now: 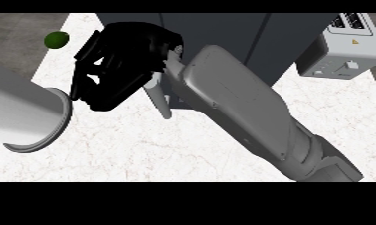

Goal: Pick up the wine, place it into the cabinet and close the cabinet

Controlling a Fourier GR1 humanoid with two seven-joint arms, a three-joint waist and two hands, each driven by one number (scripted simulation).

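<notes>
The dark grey cabinet [228,35] stands at the back of the counter, with vertical seams between its front panels. A pale bar handle [160,102] sticks out below its front. My right forearm runs in from the lower right, and my right hand [121,67] lies against the cabinet's left front, just left of the handle. Its fingers [92,87] are fairly straight, point down and to the left, and hold nothing. No wine bottle shows anywhere; the hand and forearm hide part of the cabinet front. My left hand is out of sight.
A small green round fruit [56,39] lies at the counter's far left edge. A white appliance [341,47] stands at the back right. A big grey cylinder with a curved rim [26,109], standing on the counter, fills the left edge. The marbled counter [147,154] spreads in front.
</notes>
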